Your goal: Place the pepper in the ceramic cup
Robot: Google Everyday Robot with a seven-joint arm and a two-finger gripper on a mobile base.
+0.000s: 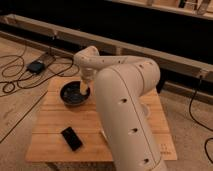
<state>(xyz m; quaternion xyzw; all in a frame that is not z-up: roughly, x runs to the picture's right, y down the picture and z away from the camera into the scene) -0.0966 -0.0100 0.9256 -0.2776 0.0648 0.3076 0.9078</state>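
Gripper (85,88) is down at the dark bowl (73,95), over its right rim, in the back-left part of the wooden counter (52,120). I can't tell whether it's released or grasping anything. I can't make out the pepper, so its place relative to the gripper isn't readable. The arm (125,110) is bulky and covers the counter's middle and right side. A pale rounded edge, likely the ceramic cup (145,110), peeks out from behind the arm toward the right edge, well apart from the gripper. A flat black object (71,138) lies near the front edge, left of the arm.
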